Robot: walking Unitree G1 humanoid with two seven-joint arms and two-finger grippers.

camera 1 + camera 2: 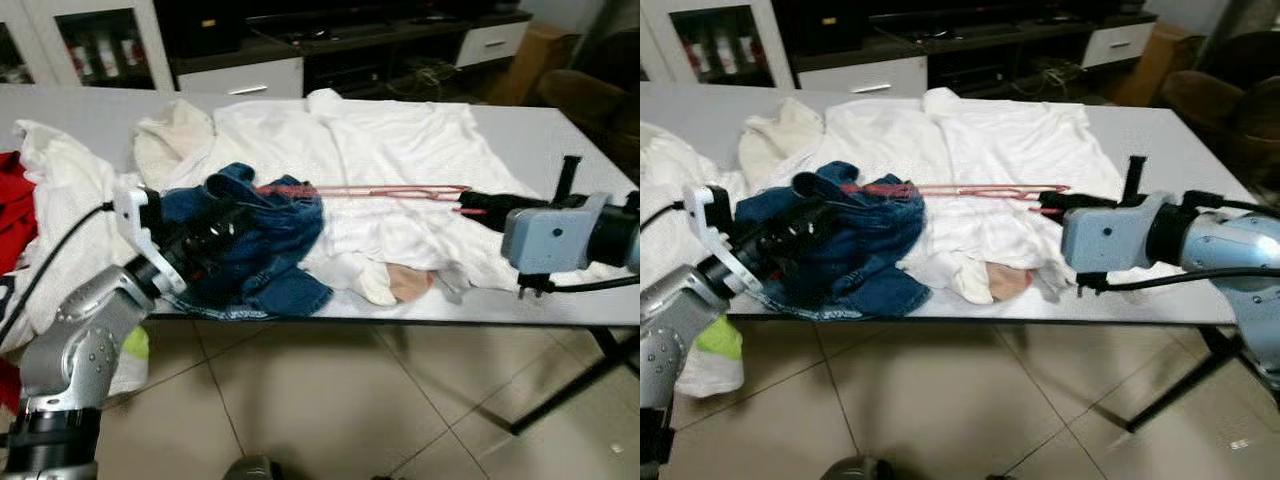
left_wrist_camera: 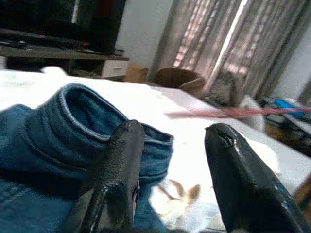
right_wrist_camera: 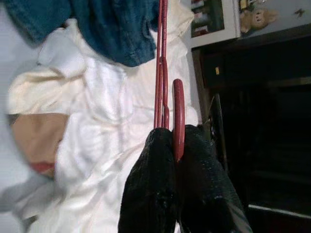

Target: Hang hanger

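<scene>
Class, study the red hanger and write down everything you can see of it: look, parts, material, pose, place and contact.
The hanger is thin, red and looks like wire or slim plastic, with long near-parallel bars and a curved hook. It lies roughly level over the white clothes on the table. The right gripper is shut on its hook end, and its far end reaches the denim, where the open left gripper sits. Whether that end goes into the denim is unclear.
</scene>
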